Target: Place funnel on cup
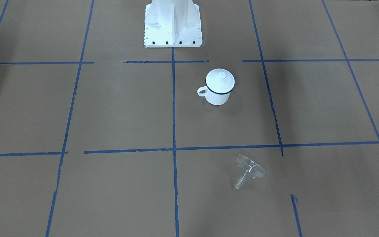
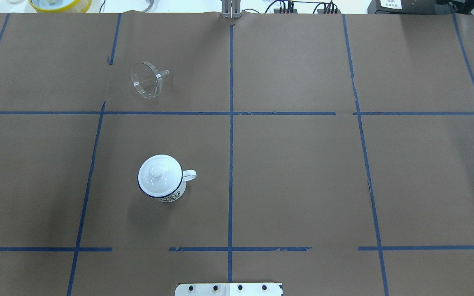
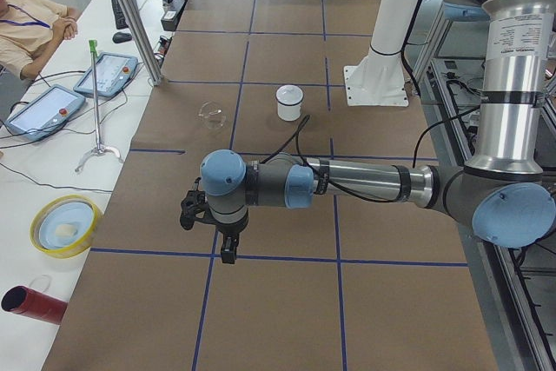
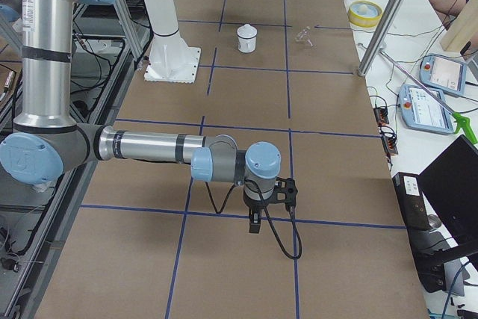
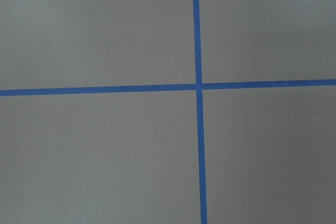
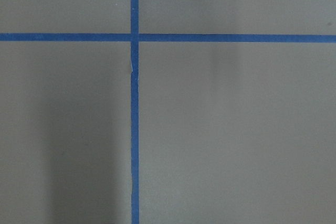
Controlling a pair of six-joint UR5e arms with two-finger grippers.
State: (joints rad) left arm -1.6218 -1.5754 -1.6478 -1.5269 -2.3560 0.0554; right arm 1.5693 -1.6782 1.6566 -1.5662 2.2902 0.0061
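The clear funnel (image 1: 250,168) lies on its side on the brown table, far from the robot base; it also shows in the overhead view (image 2: 147,80). The white mug (image 1: 218,95) with a dark-blue rim stands upright in the overhead view's left half (image 2: 173,196), and a white domed lid (image 2: 159,174) with a knob covers its mouth. My left gripper (image 3: 228,254) hangs over bare table at the left end, far from both. My right gripper (image 4: 255,223) hangs over the right end. I cannot tell whether either is open or shut.
The white robot pedestal (image 1: 173,23) stands at the table's near edge. Blue tape lines grid the table. Beyond the far edge are a yellow bowl (image 3: 65,225), a red cylinder (image 3: 35,303), teach pendants (image 3: 109,74), a metal post (image 3: 130,19) and a seated operator (image 3: 35,23).
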